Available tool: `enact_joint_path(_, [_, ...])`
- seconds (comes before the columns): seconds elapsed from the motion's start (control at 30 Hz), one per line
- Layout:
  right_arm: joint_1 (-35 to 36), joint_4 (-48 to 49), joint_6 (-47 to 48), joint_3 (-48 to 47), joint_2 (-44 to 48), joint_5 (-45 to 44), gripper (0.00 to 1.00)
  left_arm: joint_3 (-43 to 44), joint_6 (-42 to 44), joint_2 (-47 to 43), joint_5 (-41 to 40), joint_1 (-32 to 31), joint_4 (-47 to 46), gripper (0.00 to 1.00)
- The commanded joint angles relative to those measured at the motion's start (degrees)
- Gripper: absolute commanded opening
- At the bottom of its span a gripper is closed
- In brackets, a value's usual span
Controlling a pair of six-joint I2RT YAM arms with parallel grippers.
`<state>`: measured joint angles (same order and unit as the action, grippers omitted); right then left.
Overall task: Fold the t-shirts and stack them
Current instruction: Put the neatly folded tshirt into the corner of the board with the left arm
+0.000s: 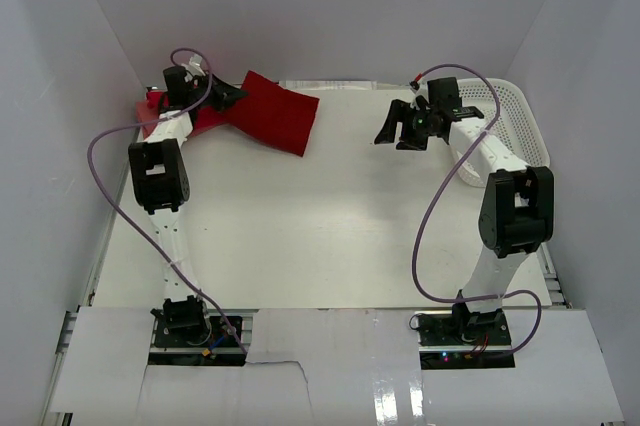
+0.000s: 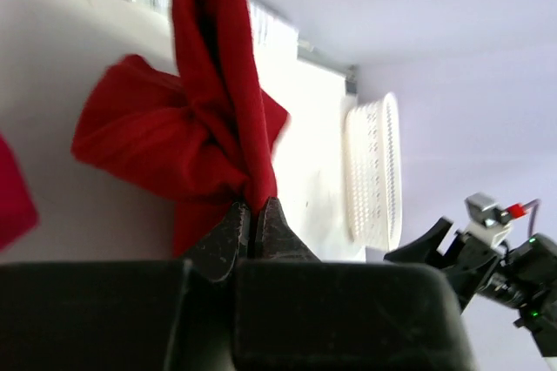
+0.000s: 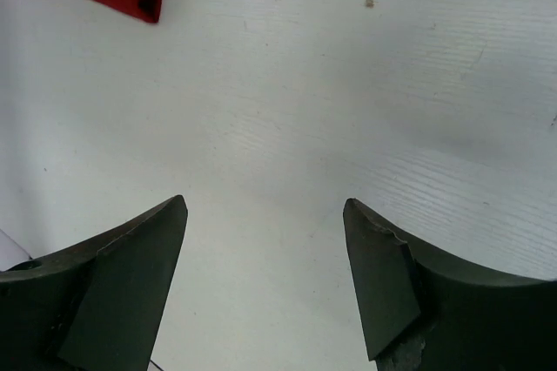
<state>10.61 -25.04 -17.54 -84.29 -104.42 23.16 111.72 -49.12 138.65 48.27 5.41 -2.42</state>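
shirt (image 1: 272, 113), pinched in left claw (image 2: 255, 205), sits at nine o'clock from spread, empty right claw (image 3: 264, 204); left arm (image 1: 158, 174) nearer.

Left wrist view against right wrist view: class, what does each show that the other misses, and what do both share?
Only the left wrist view: the left gripper shut on a bunched red t-shirt, and the white basket. Only the right wrist view: the bare gap between the open fingers of the right gripper, seen close up. Both: red t-shirt cloth, the white table and the right gripper.
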Motion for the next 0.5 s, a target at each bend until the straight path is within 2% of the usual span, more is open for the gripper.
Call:
enact_joint_path(0.0, [-0.2,3.4,0.4,1.6,3.5,1.5,0.79,2.7,-4.8,-4.9,3.7,-0.1,-9.5,0.00])
enact_joint_path(0.27, [0.0,3.9,0.7,3.3,4.0,2.0,0.77,5.2,-2.7,-8.4,0.2,3.7,-9.5,0.00])
enact_joint_path(0.47, [0.3,3.9,0.9,3.9,4.0,2.3,0.77,15.4,-3.7,-4.8,0.2,8.0,-9.5,0.00])
